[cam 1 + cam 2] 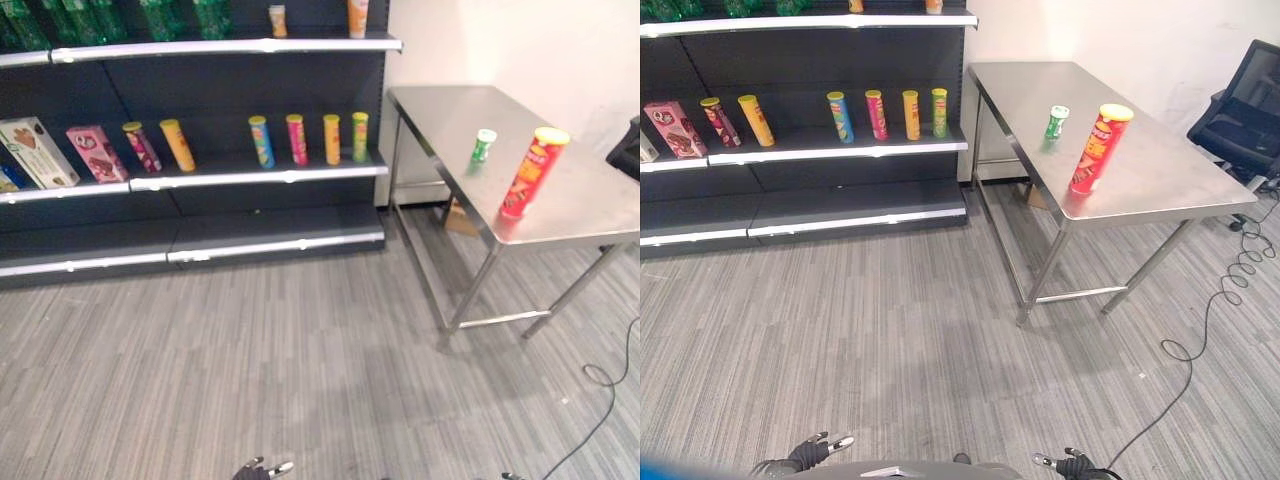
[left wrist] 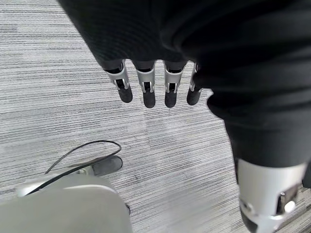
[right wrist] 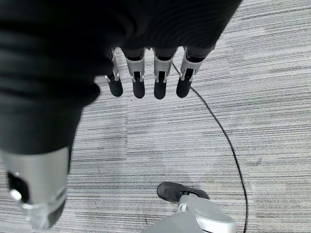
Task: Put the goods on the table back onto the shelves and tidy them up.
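Observation:
A tall red crisp tube with a yellow lid (image 1: 533, 170) stands upright on the steel table (image 1: 590, 205), near its front edge. A small green can with a white lid (image 1: 483, 146) stands a little behind it. My left hand (image 2: 150, 87) hangs low over the floor, fingers straight and holding nothing; its fingertips (image 1: 262, 468) peek in at the bottom of the left eye view. My right hand (image 3: 146, 80) hangs the same way, open and holding nothing, and shows at the bottom of the right eye view (image 1: 1072, 465).
The dark shelf unit (image 1: 250, 178) stands left of the table. Its middle shelf holds several upright crisp tubes (image 1: 297, 139) and snack boxes (image 1: 97, 153); green bottles (image 1: 160, 15) line the top shelf. A black office chair (image 1: 1245, 105) stands past the table's right end. Striped grey carpet lies between.

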Tool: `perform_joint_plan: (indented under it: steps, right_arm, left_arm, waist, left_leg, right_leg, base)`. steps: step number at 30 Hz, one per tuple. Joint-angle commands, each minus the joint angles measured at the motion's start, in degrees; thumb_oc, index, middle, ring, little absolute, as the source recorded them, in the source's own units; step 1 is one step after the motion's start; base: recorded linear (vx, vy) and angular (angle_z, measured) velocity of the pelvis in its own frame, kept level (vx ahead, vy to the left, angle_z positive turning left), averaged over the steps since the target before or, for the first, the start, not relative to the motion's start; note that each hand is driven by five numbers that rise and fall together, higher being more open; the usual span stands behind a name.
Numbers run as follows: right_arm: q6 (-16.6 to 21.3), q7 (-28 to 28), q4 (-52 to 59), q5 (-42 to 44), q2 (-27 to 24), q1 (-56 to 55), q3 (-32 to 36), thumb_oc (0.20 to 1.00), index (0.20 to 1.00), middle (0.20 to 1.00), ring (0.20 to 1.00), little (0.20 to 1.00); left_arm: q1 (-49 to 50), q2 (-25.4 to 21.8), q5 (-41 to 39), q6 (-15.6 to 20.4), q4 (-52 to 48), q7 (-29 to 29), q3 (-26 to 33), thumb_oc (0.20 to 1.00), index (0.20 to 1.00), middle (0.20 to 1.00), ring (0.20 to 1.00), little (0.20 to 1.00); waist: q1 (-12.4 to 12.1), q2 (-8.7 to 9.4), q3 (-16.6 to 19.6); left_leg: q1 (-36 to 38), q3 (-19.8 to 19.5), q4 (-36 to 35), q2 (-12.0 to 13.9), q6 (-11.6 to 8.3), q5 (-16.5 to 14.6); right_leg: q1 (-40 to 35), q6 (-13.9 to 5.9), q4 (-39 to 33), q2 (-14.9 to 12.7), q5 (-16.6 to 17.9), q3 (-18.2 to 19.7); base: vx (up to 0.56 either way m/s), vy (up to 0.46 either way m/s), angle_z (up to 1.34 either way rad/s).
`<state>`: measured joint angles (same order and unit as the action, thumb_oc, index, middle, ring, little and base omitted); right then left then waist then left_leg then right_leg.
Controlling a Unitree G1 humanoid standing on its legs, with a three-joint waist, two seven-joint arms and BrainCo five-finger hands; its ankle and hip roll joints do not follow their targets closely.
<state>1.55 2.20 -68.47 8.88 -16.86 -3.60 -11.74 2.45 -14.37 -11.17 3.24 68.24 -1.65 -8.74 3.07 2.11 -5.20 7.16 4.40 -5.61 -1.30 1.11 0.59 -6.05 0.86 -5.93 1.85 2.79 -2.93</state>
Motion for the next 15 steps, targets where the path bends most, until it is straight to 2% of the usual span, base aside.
perform_joint_plan:
  steps: [1,15]
  right_arm:
    - [0.9,0.13,-1.78,-0.15,-1.28,2.23,-0.71,1.0,1.0,1.0,1.0,1.0]
    - [1.17,0.31,-1.21,0.24,-1.25,3.05,-0.97,1.0,1.0,1.0,1.0,1.0]
  left_arm:
    - [-3.35,-1.36,-2.19,1.44,1.45,-0.85,-0.7,1.0,1.0,1.0,1.0,1.0]
    - [-3.57,-1.44,0.81,1.57,2.46,-0.42,-1.62,1.0,1.0,1.0,1.0,1.0]
  waist:
    - [0.97,-0.92,-0.01]
    - [1.2,-1.21,0.05]
  left_leg:
    - [0.46,0.37,0.66,3.21,-3.94,-3.85]
    - [0.72,0.79,0.61,2.91,-3.81,-4.16]
  right_leg:
    - [-0.18,-5.77,0.93,-3.17,-6.95,0.02]
    - [-0.36,-6.01,0.93,-3.55,-6.61,-0.32]
  base:
    - [0.0,0.0,0.0]
    - [0.0,0.0,0.0]
